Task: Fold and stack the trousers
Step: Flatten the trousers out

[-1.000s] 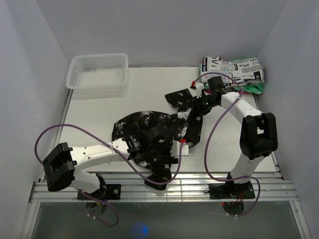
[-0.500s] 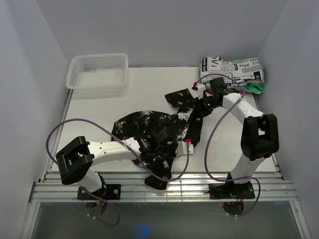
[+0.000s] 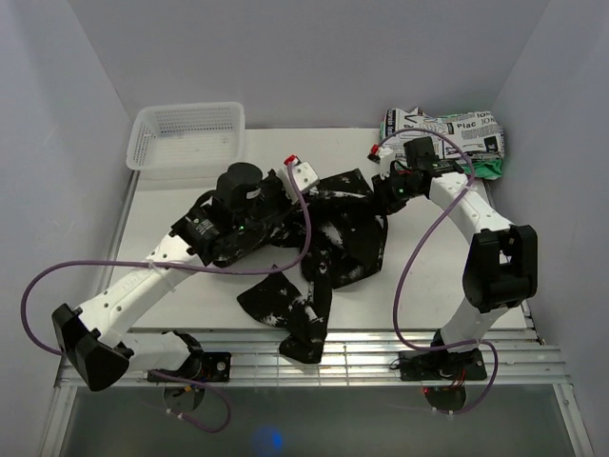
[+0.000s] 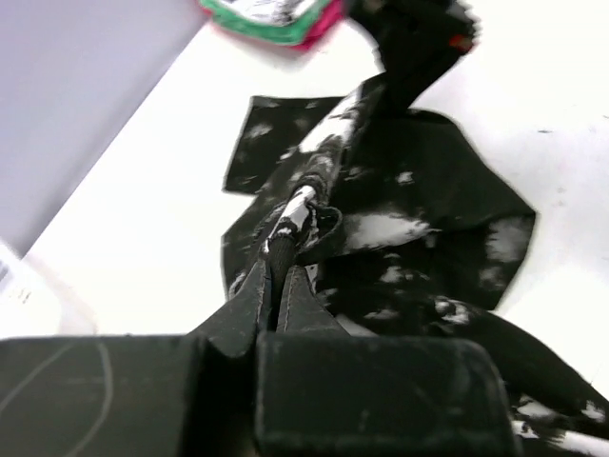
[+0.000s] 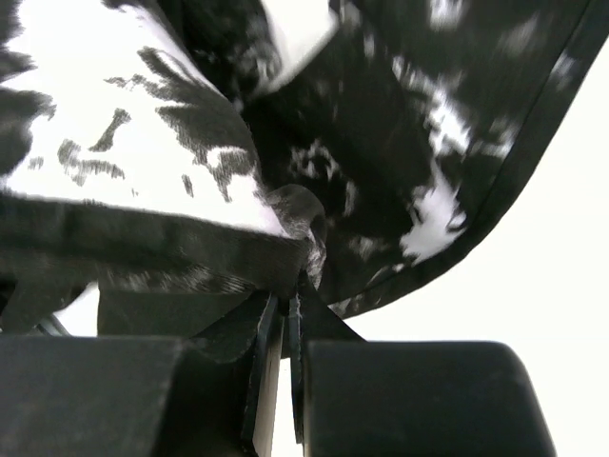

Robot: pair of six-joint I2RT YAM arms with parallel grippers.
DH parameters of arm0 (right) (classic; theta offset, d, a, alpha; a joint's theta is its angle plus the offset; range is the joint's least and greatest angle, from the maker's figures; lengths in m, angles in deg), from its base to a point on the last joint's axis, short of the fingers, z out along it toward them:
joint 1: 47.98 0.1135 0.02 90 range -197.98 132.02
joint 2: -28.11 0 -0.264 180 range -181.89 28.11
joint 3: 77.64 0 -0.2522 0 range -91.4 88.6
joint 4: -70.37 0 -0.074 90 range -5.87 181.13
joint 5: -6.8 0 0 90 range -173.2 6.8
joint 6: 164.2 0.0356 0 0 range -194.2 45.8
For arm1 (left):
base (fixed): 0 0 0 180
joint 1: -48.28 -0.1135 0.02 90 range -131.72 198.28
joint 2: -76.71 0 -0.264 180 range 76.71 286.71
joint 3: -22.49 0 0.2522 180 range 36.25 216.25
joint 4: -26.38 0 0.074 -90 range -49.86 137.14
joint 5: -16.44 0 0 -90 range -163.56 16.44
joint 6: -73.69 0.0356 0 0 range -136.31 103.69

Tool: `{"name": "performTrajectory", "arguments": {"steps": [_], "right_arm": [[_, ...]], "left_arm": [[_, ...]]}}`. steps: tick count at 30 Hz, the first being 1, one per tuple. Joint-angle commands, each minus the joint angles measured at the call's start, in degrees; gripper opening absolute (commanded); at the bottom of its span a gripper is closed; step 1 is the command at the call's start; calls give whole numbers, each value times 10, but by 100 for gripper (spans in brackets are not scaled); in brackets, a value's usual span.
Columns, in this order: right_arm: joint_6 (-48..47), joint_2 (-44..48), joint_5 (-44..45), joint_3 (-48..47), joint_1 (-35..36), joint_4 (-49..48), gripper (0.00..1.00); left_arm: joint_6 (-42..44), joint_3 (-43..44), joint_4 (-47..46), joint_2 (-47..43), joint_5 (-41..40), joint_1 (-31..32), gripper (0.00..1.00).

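Observation:
The black, white-splotched trousers (image 3: 338, 238) lie crumpled across the middle of the table, and one end hangs over the front edge. My left gripper (image 3: 290, 195) is raised over their back left part. In the left wrist view it (image 4: 290, 243) is shut on a bunched fold of the trousers (image 4: 428, 190). My right gripper (image 3: 385, 190) is at their back right corner. In the right wrist view it (image 5: 290, 286) is shut on an edge of the trousers (image 5: 381, 143). The fabric stretches between the two grippers.
A white mesh basket (image 3: 186, 138) stands at the back left. A folded newspaper-print garment (image 3: 442, 129) lies on a green cloth (image 3: 487, 169) at the back right, close behind the right gripper. Purple cables loop beside both arms.
My left gripper shut on the trousers near the front. It has risen and swung to the back left, dragging the fabric with it. My right gripper shifted slightly back, still shut.

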Motion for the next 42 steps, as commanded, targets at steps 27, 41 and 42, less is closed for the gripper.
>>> {"name": "performTrajectory", "arguments": {"steps": [27, 41, 42], "right_arm": [[-219, 122, -14, -64, 156, 104, 8], [-127, -311, 97, -498, 256, 103, 8], [-124, -320, 105, -497, 254, 102, 8]], "left_arm": [[-120, 136, 234, -273, 6, -323, 0], [-39, -70, 32, -168, -171, -393, 0], [-44, -63, 30, -150, -119, -456, 0]]}}
